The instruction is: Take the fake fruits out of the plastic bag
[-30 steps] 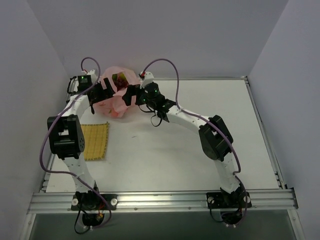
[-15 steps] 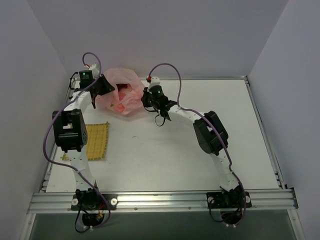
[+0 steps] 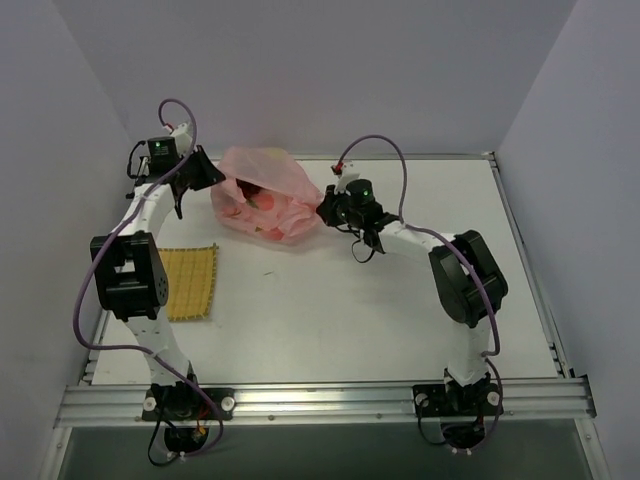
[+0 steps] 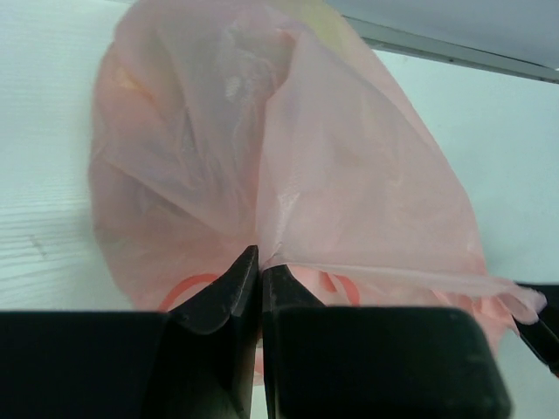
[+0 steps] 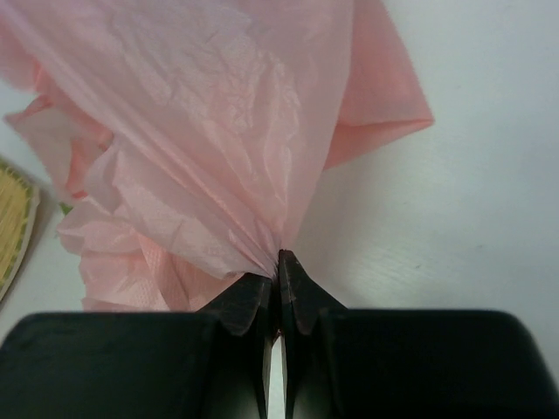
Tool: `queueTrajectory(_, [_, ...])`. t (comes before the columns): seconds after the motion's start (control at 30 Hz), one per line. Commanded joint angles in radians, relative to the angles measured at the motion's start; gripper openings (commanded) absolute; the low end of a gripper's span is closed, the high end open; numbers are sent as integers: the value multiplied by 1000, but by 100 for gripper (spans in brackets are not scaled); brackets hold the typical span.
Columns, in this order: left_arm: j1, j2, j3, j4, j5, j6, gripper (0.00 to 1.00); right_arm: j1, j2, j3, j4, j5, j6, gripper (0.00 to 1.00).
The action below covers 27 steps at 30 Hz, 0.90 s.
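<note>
The pink plastic bag [image 3: 268, 195] lies at the back of the table, stretched between both arms. My left gripper [image 3: 214, 178] is shut on the bag's left rim [image 4: 288, 218]. My right gripper [image 3: 322, 206] is shut on the bag's right edge, the film bunched at its fingertips [image 5: 253, 288]. Through the bag's mouth, reddish fake fruits [image 3: 255, 197] show in the top view. In the wrist views, the film hides the fruits; a red printed ring [image 4: 188, 286] shows on the bag.
A flat yellow woven mat [image 3: 187, 281] lies at the left, below the bag, and its corner [image 5: 16, 218] shows in the right wrist view. White walls close in the back and sides. A metal rail [image 3: 320, 400] runs along the near edge.
Both grippers went from open to shut on the bag's rim. The right gripper then pulled right and the left one rose a little.
</note>
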Motion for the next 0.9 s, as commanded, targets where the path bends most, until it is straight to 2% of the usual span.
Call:
queueTrajectory(0.0, [72, 0, 76, -66, -134, 66, 2, 54, -42, -79, 31, -36, -25, 0])
queueTrajectory(0.17, [72, 48, 166, -141, -236, 110, 3, 176, -85, -177, 23, 15, -55, 0])
queueTrajectory(0.27, [74, -24, 88, -53, -234, 86, 2, 192, -178, -280, 92, 7, -33, 0])
queueTrajectory(0.43, [67, -124, -88, 75, -257, -1, 2, 198, -327, -369, 53, -30, -29, 0])
queueTrajectory(0.57, [61, -84, -73, 22, -248, 38, 2, 200, -360, -465, -7, 51, -11, 0])
queueTrajectory(0.63, [60, -96, -103, 37, -257, 38, 3, 190, -373, -495, -30, 166, 12, 0])
queueTrajectory(0.77, [51, -193, -156, 101, -181, -6, 2, 172, -433, -446, -127, 347, 47, 0])
queueTrajectory(0.83, [40, -251, -179, 101, -127, -44, 2, 172, -468, -403, -159, 366, 26, 0])
queueTrajectory(0.87, [34, -269, -191, 101, -122, -54, 2, 175, -476, -347, -211, 352, -2, 4])
